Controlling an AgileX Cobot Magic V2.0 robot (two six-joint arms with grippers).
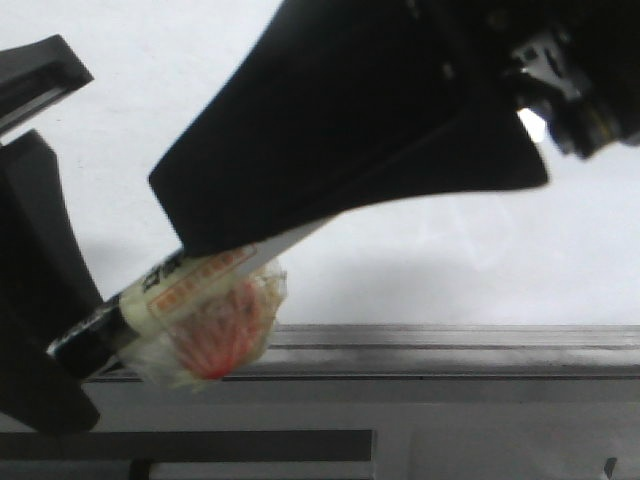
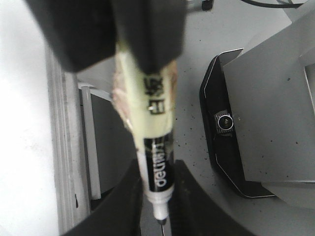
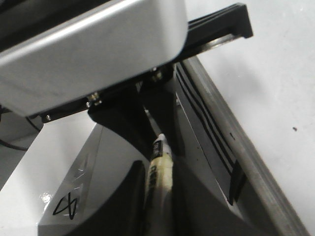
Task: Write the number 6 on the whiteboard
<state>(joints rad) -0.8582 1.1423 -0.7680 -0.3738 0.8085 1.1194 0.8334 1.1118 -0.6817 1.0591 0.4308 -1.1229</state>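
Observation:
A marker [image 1: 190, 280] with a yellowish taped barrel and a black end runs slanted in front of the whiteboard [image 1: 450, 270]. My right gripper [image 1: 230, 240] comes in from the upper right and is shut on the marker's upper part [image 3: 160, 172]. My left gripper [image 2: 156, 169] is shut on its black lower end, the tip sticking out past the fingers. No number 6 shows on the parts of the whiteboard [image 3: 275, 73] in view; only a tiny black dot [image 3: 294, 129] is there.
A grey metal ledge [image 1: 450, 340] edges the whiteboard below the marker. A crumpled clear wad with red inside [image 1: 215, 340] hangs from the barrel. A black camera housing [image 2: 224, 123] sits on the grey base, which carries a black scribble [image 3: 66, 206].

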